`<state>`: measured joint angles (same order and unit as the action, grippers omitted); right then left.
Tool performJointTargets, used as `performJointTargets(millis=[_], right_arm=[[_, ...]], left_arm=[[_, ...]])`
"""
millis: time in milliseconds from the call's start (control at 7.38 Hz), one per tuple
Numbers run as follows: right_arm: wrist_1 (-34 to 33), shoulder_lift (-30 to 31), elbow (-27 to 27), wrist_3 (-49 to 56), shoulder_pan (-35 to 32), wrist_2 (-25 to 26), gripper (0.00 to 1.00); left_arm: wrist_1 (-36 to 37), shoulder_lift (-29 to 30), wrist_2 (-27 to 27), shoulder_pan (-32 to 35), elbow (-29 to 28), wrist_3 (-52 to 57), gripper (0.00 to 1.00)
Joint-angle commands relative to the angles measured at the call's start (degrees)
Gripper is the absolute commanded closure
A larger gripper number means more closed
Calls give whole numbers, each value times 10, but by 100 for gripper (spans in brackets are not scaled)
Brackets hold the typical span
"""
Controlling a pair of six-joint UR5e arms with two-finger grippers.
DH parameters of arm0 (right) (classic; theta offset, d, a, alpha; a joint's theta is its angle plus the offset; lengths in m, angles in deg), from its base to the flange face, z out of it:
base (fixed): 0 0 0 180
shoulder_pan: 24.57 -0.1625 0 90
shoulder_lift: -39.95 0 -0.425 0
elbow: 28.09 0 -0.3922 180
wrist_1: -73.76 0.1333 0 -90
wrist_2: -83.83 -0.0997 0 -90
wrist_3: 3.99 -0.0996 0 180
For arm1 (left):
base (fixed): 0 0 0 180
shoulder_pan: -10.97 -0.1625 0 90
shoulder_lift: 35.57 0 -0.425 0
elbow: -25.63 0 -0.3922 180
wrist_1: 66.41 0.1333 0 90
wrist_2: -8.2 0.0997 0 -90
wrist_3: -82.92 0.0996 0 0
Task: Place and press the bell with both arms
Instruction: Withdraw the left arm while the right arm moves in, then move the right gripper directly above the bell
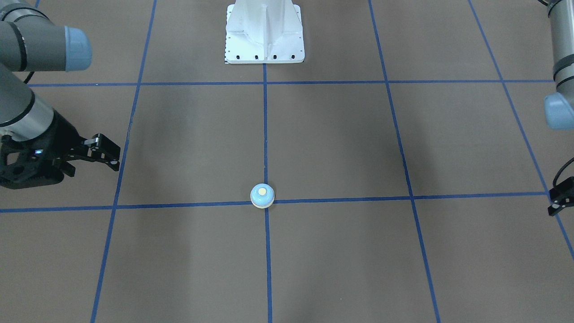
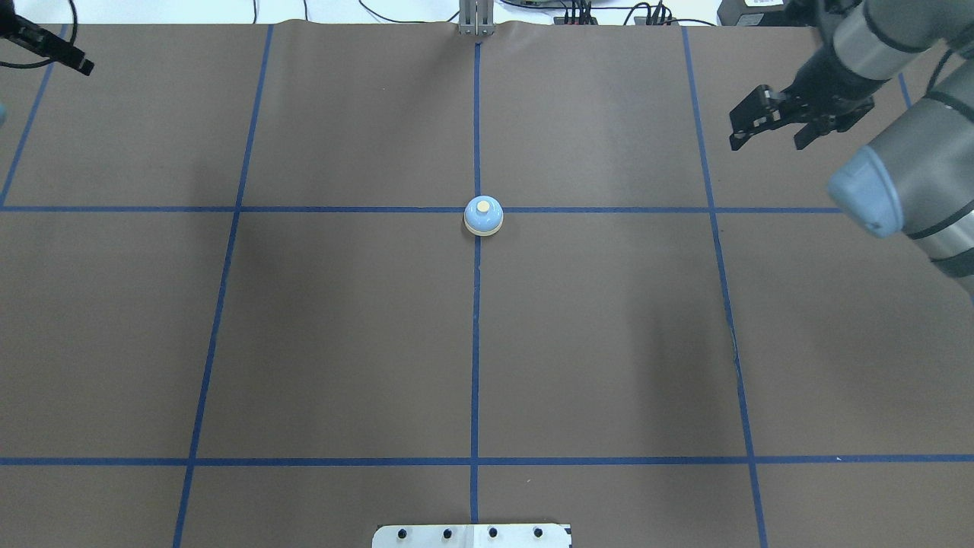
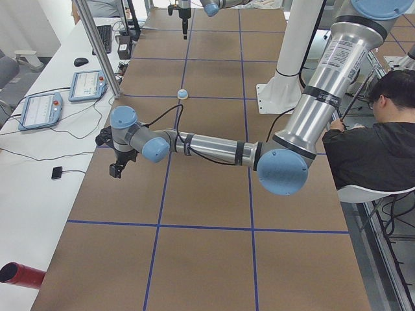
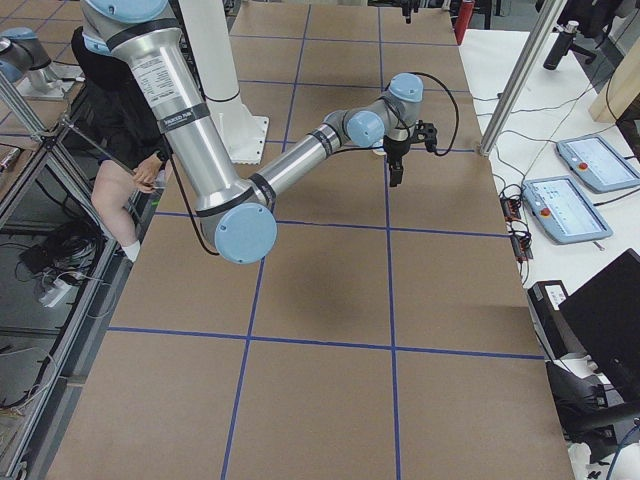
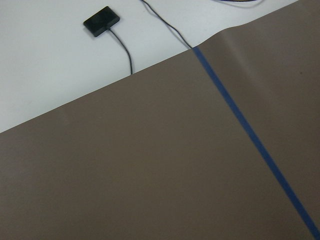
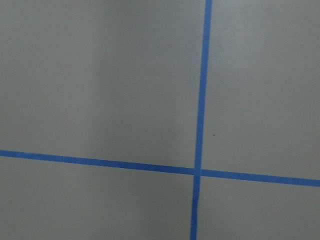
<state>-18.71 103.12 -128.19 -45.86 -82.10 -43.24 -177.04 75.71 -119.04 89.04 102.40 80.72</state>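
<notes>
Two arms, one bell, and nothing touches it. The bell (image 2: 483, 215) sits on the surface (image 2: 342, 327) exactly where two blue tape lines (image 2: 475, 342) cross. It is midway between the left and right edges and closer to the far edge than to the robot's edge.

Progress, as I judge it:
- Placing looks done. The bell stands free at the crossing and nothing grips it.
- Pressing: I cannot tell from here whether it has happened. No arm is over the button.
- If the press is left, one arm has to travel in from a far corner and come down on the button.

Jaws:
- The right gripper (image 2: 772, 135) hangs near the far right corner with its jaws spread and nothing between them. Its wrist camera shows only bare surface and a tape crossing.
- The left gripper (image 3: 116, 170) hangs at the far left corner. Only part of it shows, so I cannot tell whether its jaws are released or clenched. Its wrist camera looks over the surface's edge at a small black box (image 5: 101, 21) on a cable.

Bell's attitude: upright, cream button facing straight up, base rim flat on the surface. The body is round, so it has no long axis across the surface and no heading. Its only axis is vertical, through the button.
</notes>
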Motion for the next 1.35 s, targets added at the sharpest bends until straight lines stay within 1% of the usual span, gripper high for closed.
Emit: performJointTargets(millis=[0, 135, 271, 406, 542, 677, 812, 948, 1083, 1219], right_arm=[[1, -34, 10, -42, 38, 22, 1], [1, -65, 36, -59, 50, 23, 2], [14, -100, 77, -99, 68, 29, 2], [77, -124, 127, -140, 86, 44, 2], [122, -152, 170, -186, 101, 48, 16], [123, -196, 208, -221, 119, 58, 36], [120, -230, 235, -226, 130, 67, 63], [119, -241, 247, -226, 139, 68, 100], [119, -246, 256, -226, 148, 68, 100], [116, -275, 292, -226, 155, 68, 100]], left_arm=[[176, -89, 9, 24, 160, 86, 1], [229, -132, 23, 22, 232, 92, 1], [233, -173, 30, 20, 271, 92, 1], [234, -191, 30, 19, 288, 92, 1], [234, -195, 30, 19, 289, 92, 1], [233, -198, 31, 19, 288, 96, 1], [233, -199, 31, 18, 287, 100, 1], [232, -199, 31, 18, 285, 100, 1], [233, -199, 30, 18, 284, 100, 1], [232, -199, 30, 17, 283, 100, 1]])
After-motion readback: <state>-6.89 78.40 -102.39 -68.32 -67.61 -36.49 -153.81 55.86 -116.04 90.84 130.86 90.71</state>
